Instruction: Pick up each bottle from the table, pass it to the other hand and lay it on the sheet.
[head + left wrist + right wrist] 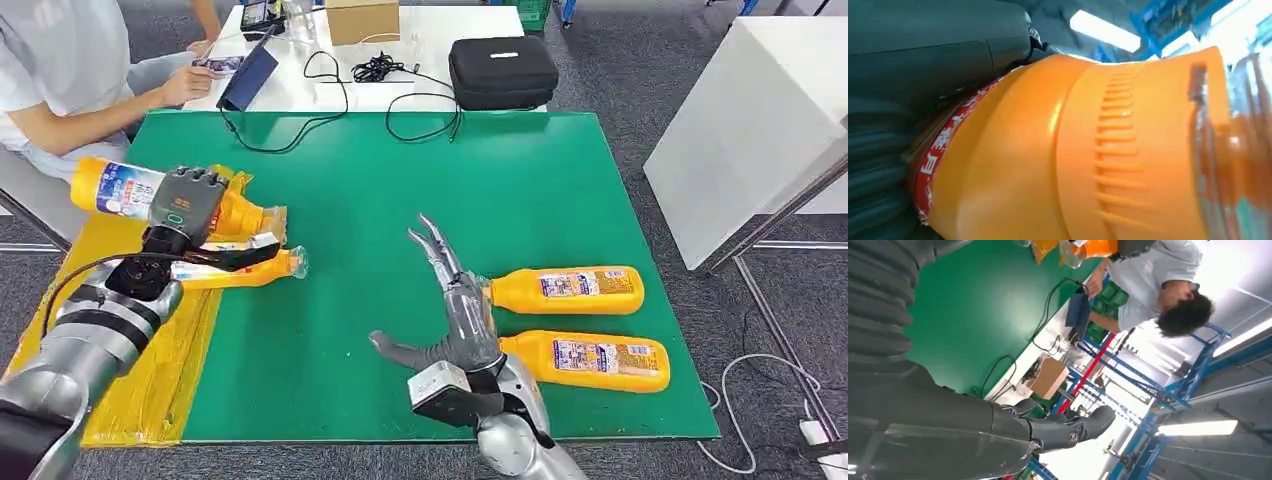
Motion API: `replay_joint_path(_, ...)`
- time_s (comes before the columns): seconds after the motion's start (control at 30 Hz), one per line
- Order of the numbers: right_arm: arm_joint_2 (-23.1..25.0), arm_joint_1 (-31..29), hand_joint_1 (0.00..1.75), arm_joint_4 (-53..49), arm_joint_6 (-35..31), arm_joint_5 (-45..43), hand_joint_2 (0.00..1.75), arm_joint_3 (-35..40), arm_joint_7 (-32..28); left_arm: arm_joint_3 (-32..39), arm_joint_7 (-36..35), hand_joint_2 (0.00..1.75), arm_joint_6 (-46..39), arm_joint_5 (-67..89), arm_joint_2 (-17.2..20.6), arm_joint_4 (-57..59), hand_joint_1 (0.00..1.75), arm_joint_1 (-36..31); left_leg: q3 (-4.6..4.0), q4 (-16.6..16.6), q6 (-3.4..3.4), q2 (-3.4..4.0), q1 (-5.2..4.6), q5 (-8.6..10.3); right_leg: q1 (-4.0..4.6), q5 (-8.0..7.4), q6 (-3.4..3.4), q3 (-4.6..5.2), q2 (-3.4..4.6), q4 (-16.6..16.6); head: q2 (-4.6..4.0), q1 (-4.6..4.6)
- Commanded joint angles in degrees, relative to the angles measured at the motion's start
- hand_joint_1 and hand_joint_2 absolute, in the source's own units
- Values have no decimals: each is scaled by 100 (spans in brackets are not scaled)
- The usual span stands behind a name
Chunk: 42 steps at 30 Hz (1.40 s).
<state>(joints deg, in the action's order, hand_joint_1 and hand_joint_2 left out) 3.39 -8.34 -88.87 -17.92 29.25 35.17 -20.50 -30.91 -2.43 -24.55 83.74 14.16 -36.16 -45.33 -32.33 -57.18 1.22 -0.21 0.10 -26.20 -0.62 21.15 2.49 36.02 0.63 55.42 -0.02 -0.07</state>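
My left hand (pixel 183 208) grips an orange bottle (pixel 112 189) with a white and blue label, holding it on its side over the yellow sheet (pixel 150 375) at the table's left edge. Up close, that bottle (pixel 1088 150) lies against the hand (pixel 928 55). A second orange bottle (pixel 235 268) lies on the sheet just below it. Two more orange bottles (pixel 565 290) (pixel 590 360) lie side by side on the green table (pixel 400 190). My right hand (pixel 455 305) hovers just left of their caps, fingers spread, holding nothing; its fingers (pixel 1063 432) are stretched out.
A person (pixel 60 80) sits at the far left corner. Behind the green table, a white table carries a black case (pixel 503 70), a cardboard box (pixel 362 20), a tablet (pixel 250 75) and cables (pixel 330 110). A white cabinet (pixel 750 130) stands to the right.
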Motion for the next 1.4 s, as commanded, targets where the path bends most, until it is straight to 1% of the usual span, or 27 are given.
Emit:
replay_joint_path(0.03, -99, -97, 0, 184, 102, 39, 175, -139, 80, 644, 137, 175, 356, -300, -665, 1137, 16, -317, 14, 3, -2, -11, 3, -3, 4, 6, -3, -19, -15, -5, 0, 0)
replay_joint_path(0.07, -99, -97, 0, 184, 102, 39, 175, -139, 80, 644, 137, 175, 356, -300, -665, 1137, 16, -317, 24, 1, -3, -17, 5, -8, 7, 12, -5, -32, -23, -4, 0, 0)
replay_joint_path(0.23, -95, -99, 0, 189, 101, 39, 175, -141, 81, 648, 141, 175, 364, -299, -659, 1139, 16, -328, 10, 0, -3, -8, 4, -4, 4, 6, -4, -18, -12, -3, 0, 0)
replay_joint_path(0.4, -95, -99, 0, 189, 101, 39, 175, -141, 81, 648, 141, 175, 364, -299, -659, 1139, 16, -328, 21, -1, -6, -7, 7, -10, 8, 11, -8, -28, -13, -1, 0, 0)
replay_joint_path(0.43, -90, -117, 0, 222, 149, 76, 175, -155, 174, 748, 223, 175, 710, -416, -733, 1246, 0, -330, 12, 0, -4, -6, 6, -6, 7, 7, -5, -19, -11, -2, 0, 0)
replay_joint_path(0.47, -88, -127, 0, 238, 149, 79, 175, -175, 176, 763, 221, 175, 738, -430, -765, 1251, 0, -272, 26, -2, -6, -9, 9, -12, 10, 14, -8, -33, -15, 0, 0, 0)
replay_joint_path(0.53, -73, -153, 0, 291, 159, 85, 175, -206, 182, 776, 182, 175, 796, -434, -804, 1308, 0, -218, 11, 4, -2, -6, 2, -2, 2, 4, -3, -15, -9, -5, 0, 0)
replay_joint_path(0.57, -71, -153, 0, 301, 163, 88, 175, -216, 182, 813, 185, 175, 800, -473, -812, 1327, 0, -187, 28, 3, -4, -7, 6, -9, 7, 11, -6, -33, -13, -5, 0, -2)
replay_joint_path(0.6, -68, -149, 0, 303, 162, 88, 175, -225, 182, 837, 198, 175, 793, -499, -810, 1332, 0, -169, 19, 4, -2, -4, 3, -5, 3, 6, -4, -22, -8, -5, 0, 0)
replay_joint_path(0.63, -68, -146, 0, 304, 162, 89, 175, -234, 183, 847, 212, 175, 785, -510, -811, 1332, 0, -161, 30, 4, -3, -2, 5, -10, 5, 9, -6, -34, -8, -6, 0, 0)
replay_joint_path(0.97, -68, -144, 0, 304, 162, 89, 175, -237, 183, 854, 213, 175, 783, -516, -812, 1331, 0, -158, 33, 5, -4, 2, 4, -10, 4, 9, -6, -36, -4, -6, 0, -2)
replay_joint_path(1.0, -67, -140, 0, 299, 166, 92, 175, -242, 183, 865, 225, 175, 794, -526, -808, 1318, 0, -160, 19, 6, -3, 0, 3, -5, 2, 4, -4, -23, -4, -6, 0, 0)
replay_joint_path(1.03, -90, -121, 0, 309, 92, 197, 175, -377, 234, 1196, 468, 175, 678, -912, -887, 1134, 0, 23, 23, 6, -3, -3, 3, -5, 3, 6, -5, -28, -7, -6, 0, -2)
replay_joint_path(1.07, -114, -123, 0, 308, 48, 278, 175, -393, 257, 1266, 546, 175, 619, -1010, -911, 1083, 0, 56, 28, 5, -5, -1, 4, -8, 5, 7, -6, -32, -6, -5, 0, 0)
replay_joint_path(1.13, -217, -126, 0, 294, -349, 968, 175, -468, 460, 1600, 877, 175, 384, -1485, -1039, 804, 0, 217, 32, 10, -2, -2, 2, -7, 2, 7, -5, -35, -6, -8, 0, -2)
replay_joint_path(1.17, -293, -137, 0, 278, -438, 1264, 175, -495, 615, 1729, 1048, 175, 333, -1711, -1103, 647, 0, 306, 40, 10, -3, -6, 4, -9, 4, 10, -5, -45, -12, -10, 0, 0)
replay_joint_path(1.2, -471, -184, 0, 279, -417, 1649, 175, -558, 886, 2001, 1377, 175, 287, -2223, -1237, 216, 0, 525, 46, 10, -4, -6, 5, -12, 5, 12, -6, -52, -13, -11, 0, 0)
replay_joint_path(1.23, -606, -227, 0, 301, -356, 1889, 175, -627, 1060, 2239, 1754, 175, 460, -2847, -1360, -255, 0, 753, 31, 12, 0, -9, 0, -4, 0, 6, -1, -37, -13, -13, 0, -2)
replay_joint_path(1.27, -742, -283, 0, 355, -238, 2073, 175, -709, 1228, 2477, 2036, 175, 731, -3559, -1488, -782, 0, 1011, 36, 14, 3, -17, -1, -5, -1, 8, 1, -46, -23, -17, 0, 0)
replay_joint_path(1.3, -964, -387, 0, 463, -78, 2410, 175, -814, 1462, 2728, 2303, 175, 1198, -4584, -1644, -1587, 0, 1403, 43, 10, 1, -11, 2, -11, 3, 12, -1, -52, -17, -15, 0, -4)
replay_joint_path(1.33, -1099, -449, 0, 563, 84, 2374, 175, -908, 1467, 2788, 2297, 175, 1453, -5164, -1713, -2118, 0, 1654, 21, 9, 4, -19, -3, -2, -3, 6, 3, -32, -23, -14, 0, -2)
replay_joint_path(1.4, -1448, -629, 0, 786, 454, 2282, 175, -1137, 1450, 2722, 2373, 175, 1860, -6194, -1734, -3078, 0, 2164, 32, 2, 7, -23, -2, -11, 1, 13, 5, -47, -29, -15, 0, 0)
